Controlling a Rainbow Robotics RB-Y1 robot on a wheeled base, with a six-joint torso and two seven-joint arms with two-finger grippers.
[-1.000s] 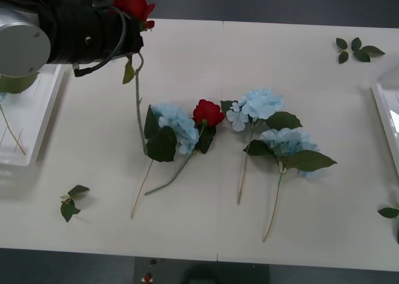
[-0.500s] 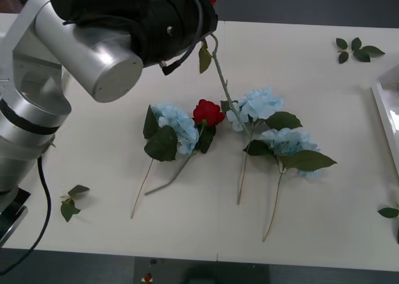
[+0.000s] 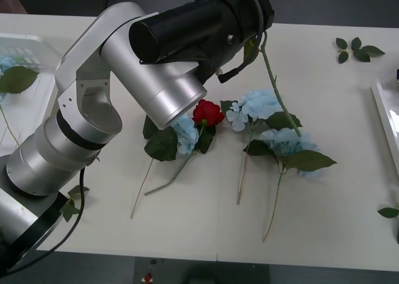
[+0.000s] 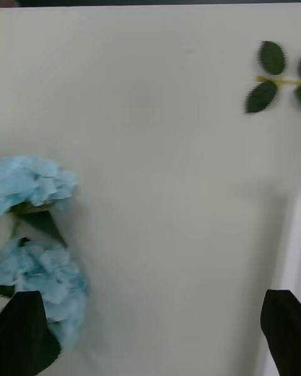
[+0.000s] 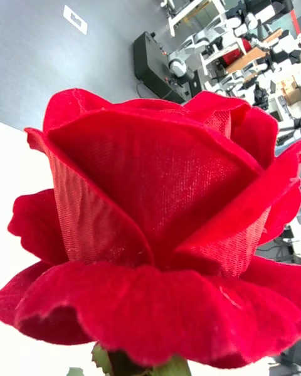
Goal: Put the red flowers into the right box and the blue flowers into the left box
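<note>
My left gripper [image 3: 247, 2] is held high over the far middle of the table, shut on a red rose. Its bloom [image 5: 157, 225] sits right before the left wrist camera, and its stem [image 3: 278, 90] hangs down over the blue flowers. Another red rose [image 3: 207, 112] lies on the table between blue hydrangeas [image 3: 260, 103] [image 3: 288, 140] [image 3: 185, 133]. The left box [image 3: 28, 47] holds a blue flower and a leaf. The right box [image 3: 385, 115] shows at the right edge. My right gripper [image 4: 150, 344] is open above the table, between two hydrangeas [image 4: 34, 182] and the right box's rim [image 4: 290, 244].
Loose green leaf sprigs lie at the far right [image 3: 357, 48], the near left [image 3: 72, 204] and the near right edge [image 3: 388, 213]. My left arm's silver links [image 3: 156, 78] stretch over the left half of the table. One sprig [image 4: 266, 78] lies ahead of the right gripper.
My left arm has swung to the right with the red rose, from above the left side to over the middle. The hanging stem now crosses the hydrangeas.
</note>
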